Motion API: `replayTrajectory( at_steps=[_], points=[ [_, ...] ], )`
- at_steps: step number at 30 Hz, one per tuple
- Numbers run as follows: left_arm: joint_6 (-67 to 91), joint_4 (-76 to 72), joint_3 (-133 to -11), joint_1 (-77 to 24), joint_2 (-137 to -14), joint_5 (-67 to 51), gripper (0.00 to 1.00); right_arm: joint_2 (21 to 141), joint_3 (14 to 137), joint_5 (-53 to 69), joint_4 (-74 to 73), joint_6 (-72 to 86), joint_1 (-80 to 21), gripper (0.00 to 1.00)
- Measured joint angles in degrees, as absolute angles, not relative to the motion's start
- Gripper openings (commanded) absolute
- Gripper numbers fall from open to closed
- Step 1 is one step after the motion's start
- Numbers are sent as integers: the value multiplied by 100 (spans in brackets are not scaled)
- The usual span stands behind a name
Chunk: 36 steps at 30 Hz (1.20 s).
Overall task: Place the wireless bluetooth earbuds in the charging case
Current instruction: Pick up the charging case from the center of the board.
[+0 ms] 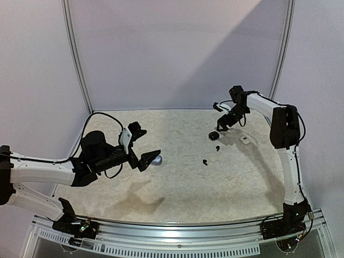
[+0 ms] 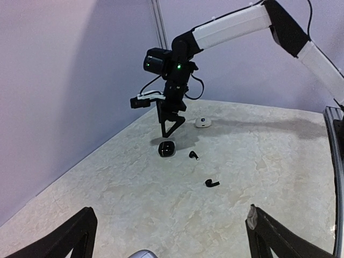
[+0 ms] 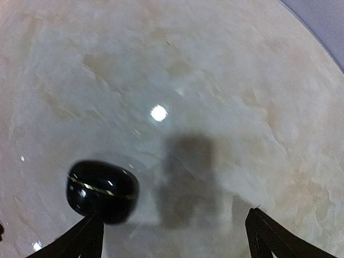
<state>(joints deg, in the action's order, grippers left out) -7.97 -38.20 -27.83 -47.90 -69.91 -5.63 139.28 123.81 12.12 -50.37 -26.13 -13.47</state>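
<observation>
Beige, marble-patterned tabletop [image 1: 188, 188] across the middle, with pale lilac walls behind. Long white-and-black right arm [image 1: 290, 161] rising from the near right corner and bending over the far right of the table. White-and-black left arm [image 1: 48, 169] reaching in from the left edge toward centre-left.

Right gripper [image 1: 221, 124] pointing down, raised off the surface, with fingers [image 3: 80, 239] spread wide and clamped on nothing. Left gripper [image 1: 148, 144] likewise spread wide, fingers [image 2: 70, 236] holding nothing.

Glossy black rounded charging case [image 1: 213, 135] resting on the table just beside and below the right gripper, close to one fingertip in the right wrist view, crossed by a thin pale seam line; open or closed, not clear. Small white rounded pod [image 1: 245, 140] on the table to its right, apart from it. Pale silver rounded piece [image 1: 157, 160] on the surface well below the left gripper's lower fingertip; not touching.

Two tiny black plastic earbuds [image 1: 217, 147] lying loose on the bare table, outside the case: one just beside the black case, the second earbud [image 1: 205, 161] farther toward the centre, apart from the first.
</observation>
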Motion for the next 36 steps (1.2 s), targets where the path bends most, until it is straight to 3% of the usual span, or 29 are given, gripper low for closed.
replayTrajectory(
  at_steps=[7, 21, 27, 36],
  points=[
    [-843, -3819, -2799, -4797, -7006, -561, 98, 14230, 12713, 1509, -4840, -2427, -1811, 94],
    [-860, -3819, -2799, -4797, -7008, -561, 98, 14551, 12728, 725, -5006, -1710, -2106, 86],
    [-860, -3819, -2799, -4797, -7008, -561, 98, 14549, 12726, 611, -5013, -1485, -2139, 87],
    [-860, -3819, -2799, -4799, -7008, -561, 98, 14536, 12702, 169, -4945, -272, -2187, 82]
  ],
)
